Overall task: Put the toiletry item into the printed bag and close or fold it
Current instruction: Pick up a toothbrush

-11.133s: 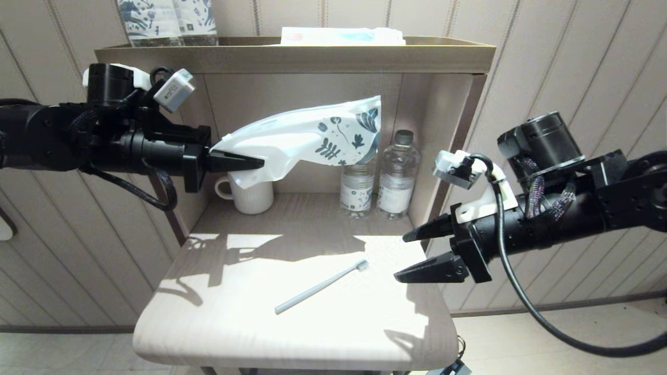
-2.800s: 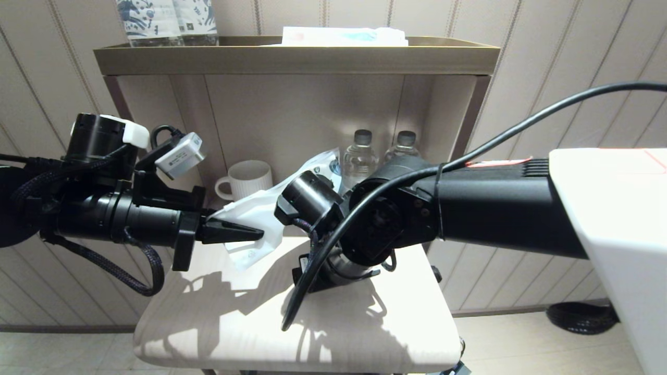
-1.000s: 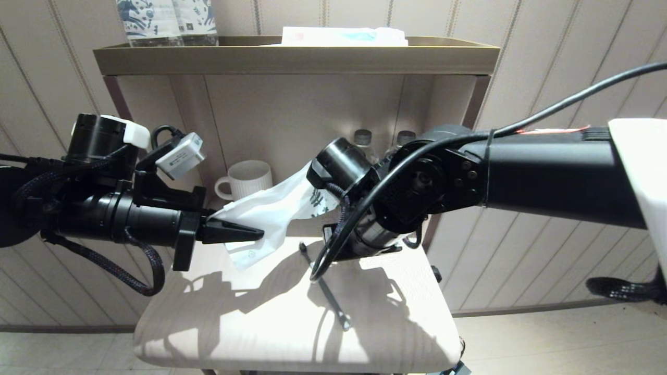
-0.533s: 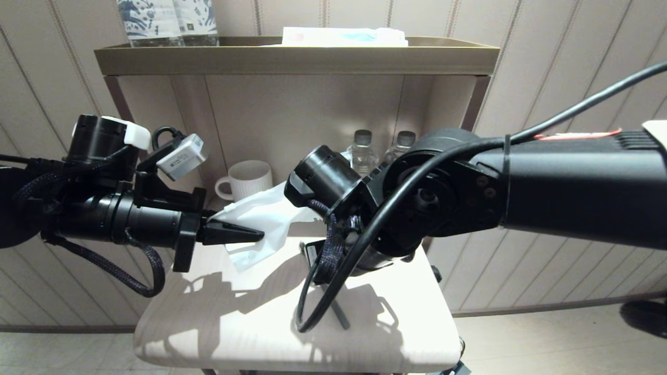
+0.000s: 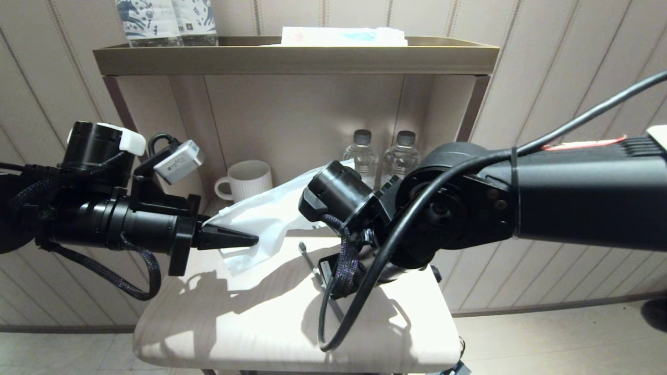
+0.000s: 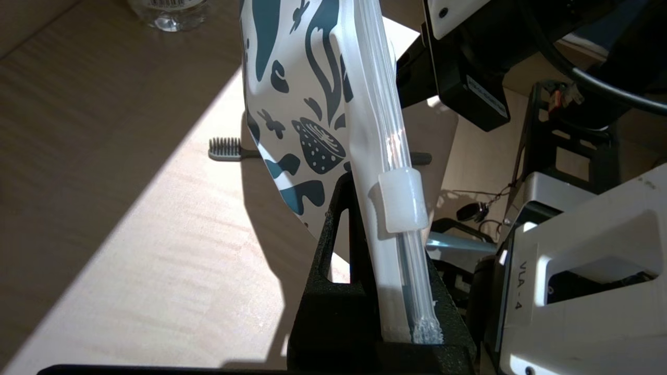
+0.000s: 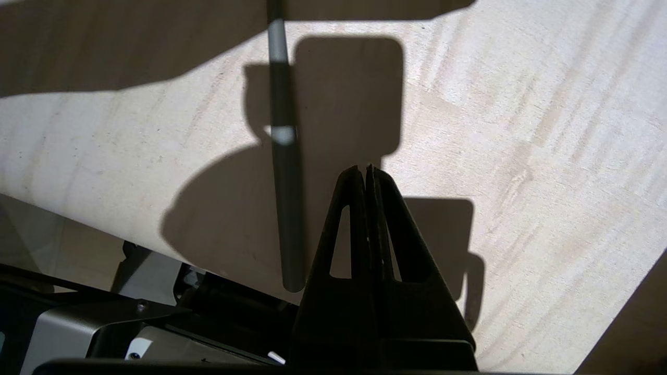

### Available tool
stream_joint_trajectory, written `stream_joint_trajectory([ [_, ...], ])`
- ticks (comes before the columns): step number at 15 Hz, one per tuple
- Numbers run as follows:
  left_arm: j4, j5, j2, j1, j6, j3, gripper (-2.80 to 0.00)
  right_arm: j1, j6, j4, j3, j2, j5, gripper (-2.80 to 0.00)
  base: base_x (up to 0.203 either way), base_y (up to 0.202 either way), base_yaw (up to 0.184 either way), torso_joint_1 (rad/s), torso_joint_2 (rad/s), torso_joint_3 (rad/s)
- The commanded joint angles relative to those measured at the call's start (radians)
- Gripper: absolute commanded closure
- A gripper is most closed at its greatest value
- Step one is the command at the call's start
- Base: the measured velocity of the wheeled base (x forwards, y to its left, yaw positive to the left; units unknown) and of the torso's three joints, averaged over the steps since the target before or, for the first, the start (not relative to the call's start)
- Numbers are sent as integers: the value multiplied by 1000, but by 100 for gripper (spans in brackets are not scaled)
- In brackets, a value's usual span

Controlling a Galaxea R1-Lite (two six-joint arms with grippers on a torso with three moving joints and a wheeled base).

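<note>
Left tool (image 5: 249,240) pinches leaf-printed white bag (image 6: 312,104); right tool (image 7: 365,172) pressed together, empty.

A pale wooden table (image 5: 219,333) in hard light and shadow fronts an open beige shelf unit (image 5: 292,57) at twelve o'clock, with ribbed beige wall panelling (image 5: 547,67) around and pale floor tiles (image 5: 547,344) at five o'clock

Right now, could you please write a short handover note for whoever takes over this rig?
Left gripper: shut on the printed bag at its zip strip, holding it above the table.
Right gripper: shut, empty, low over the table beside the toothbrush.
Toothbrush: lying flat on the table, outside the bag.
Done: bag picked up.
Left: grasp the toothbrush, put it into the bag, then close or fold the bag.
</note>
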Motion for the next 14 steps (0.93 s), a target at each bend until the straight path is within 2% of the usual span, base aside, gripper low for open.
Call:
stream_joint_trajectory([
  [1, 2, 3, -4, 1, 2, -4, 0, 0, -3, 0, 33, -19, -2, 0, 0, 0, 0, 0, 0, 0],
  [2, 1, 21, -6, 1, -1, -3, 0, 8, -4, -19, 48, -29, 2, -280, 0, 0, 0, 0, 0, 0],
  [11, 1, 30, 0, 1, -6, 2, 0, 39, -23, -47, 46, 37, 48, -280, 0, 0, 0, 0, 0, 0],
  [14, 1, 30, 2, 1, -4, 5, 0, 38, -23, -47, 32, 62, 115, -280, 0, 0, 0, 0, 0, 0],
])
